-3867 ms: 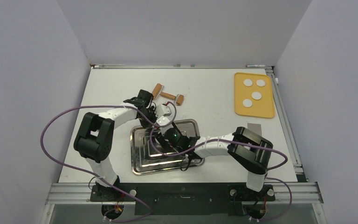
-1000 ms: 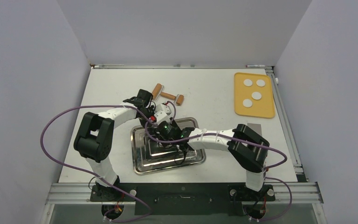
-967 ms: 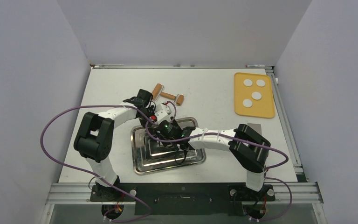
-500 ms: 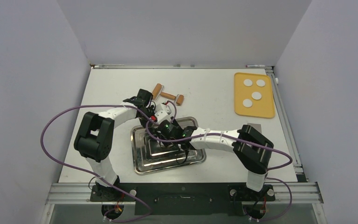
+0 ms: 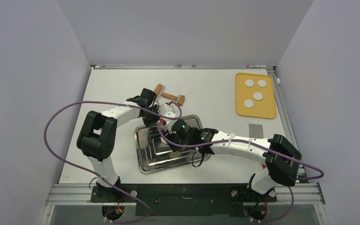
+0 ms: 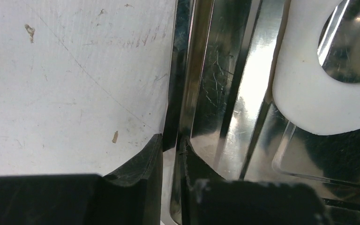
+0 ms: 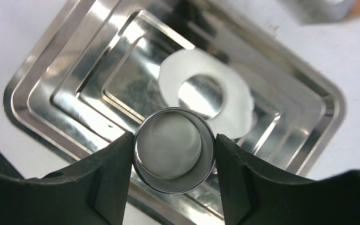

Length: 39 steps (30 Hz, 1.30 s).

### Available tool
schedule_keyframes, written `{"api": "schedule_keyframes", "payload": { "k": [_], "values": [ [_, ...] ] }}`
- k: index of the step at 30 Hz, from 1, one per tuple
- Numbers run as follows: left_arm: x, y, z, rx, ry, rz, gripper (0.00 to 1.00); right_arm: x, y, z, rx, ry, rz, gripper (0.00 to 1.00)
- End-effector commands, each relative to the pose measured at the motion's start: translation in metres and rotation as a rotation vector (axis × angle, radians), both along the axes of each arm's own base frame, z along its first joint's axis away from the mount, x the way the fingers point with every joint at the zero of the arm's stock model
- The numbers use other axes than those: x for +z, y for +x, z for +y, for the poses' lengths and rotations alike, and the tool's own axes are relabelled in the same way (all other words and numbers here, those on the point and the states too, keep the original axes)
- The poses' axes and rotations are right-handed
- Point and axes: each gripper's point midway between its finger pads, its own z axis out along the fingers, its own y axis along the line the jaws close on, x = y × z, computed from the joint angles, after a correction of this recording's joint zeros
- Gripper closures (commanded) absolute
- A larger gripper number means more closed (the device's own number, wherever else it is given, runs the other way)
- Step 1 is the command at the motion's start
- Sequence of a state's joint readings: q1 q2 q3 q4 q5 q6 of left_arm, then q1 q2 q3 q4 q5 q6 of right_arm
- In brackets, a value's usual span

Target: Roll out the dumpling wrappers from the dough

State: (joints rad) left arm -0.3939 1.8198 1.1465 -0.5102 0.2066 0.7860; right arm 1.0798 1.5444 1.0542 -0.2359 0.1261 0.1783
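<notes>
Four dumpling wrappers [image 5: 258,96] lie on a yellow board [image 5: 267,110] at the far right. A metal tray [image 5: 150,159] sits mid-table and holds a white dough sheet with a round hole [image 7: 236,101], also in the left wrist view [image 6: 300,103]. My left gripper [image 5: 161,121] [image 6: 171,139] is shut on the tray's far rim [image 6: 206,70]. My right gripper [image 5: 182,130] [image 7: 173,150] is shut on a round metal ring cutter [image 7: 173,187] above the tray [image 7: 37,108]. A white dough disc [image 7: 168,143] sits inside the ring.
A rolling pin with brown handles [image 5: 169,96] lies on the table just beyond the tray. A small grey square [image 5: 256,131] lies on the table right of the tray. The table's side walls stand close on both sides.
My right arm has raised its gripper with the cutter higher over the tray. The tray has shifted slightly right. My left gripper still holds the rim.
</notes>
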Motion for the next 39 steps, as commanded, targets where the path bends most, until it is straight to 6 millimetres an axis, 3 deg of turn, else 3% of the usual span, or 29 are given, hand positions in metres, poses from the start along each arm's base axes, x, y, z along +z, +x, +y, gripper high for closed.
{"api": "schedule_keyframes", "payload": {
  "k": [1,5,11,21,31,35,39],
  "values": [
    [-0.016,-0.007,0.018,0.042,0.034,0.051,1.0,-0.019,-0.035,0.006,0.117,0.044,0.097,0.92],
    [-0.016,-0.009,0.019,0.036,0.036,0.053,1.0,-0.052,-0.047,0.007,0.162,-0.001,0.16,0.92],
    [-0.013,-0.011,0.018,0.028,0.03,0.047,1.0,-0.072,-0.029,0.012,0.097,0.004,0.138,0.92],
    [-0.014,-0.016,0.014,-0.021,0.018,0.042,1.0,-0.061,0.028,0.006,-0.117,0.029,-0.018,0.92],
    [-0.01,-0.011,0.01,-0.036,0.015,0.021,1.0,-0.047,0.067,0.009,-0.21,0.003,-0.133,0.92],
    [-0.005,-0.009,0.009,-0.032,0.008,0.012,1.0,-0.042,0.064,0.014,-0.186,0.019,-0.117,0.92],
    [-0.002,-0.008,0.008,-0.033,-0.003,0.011,1.0,-0.035,0.045,0.029,-0.083,0.073,-0.032,0.92]
  ]
}}
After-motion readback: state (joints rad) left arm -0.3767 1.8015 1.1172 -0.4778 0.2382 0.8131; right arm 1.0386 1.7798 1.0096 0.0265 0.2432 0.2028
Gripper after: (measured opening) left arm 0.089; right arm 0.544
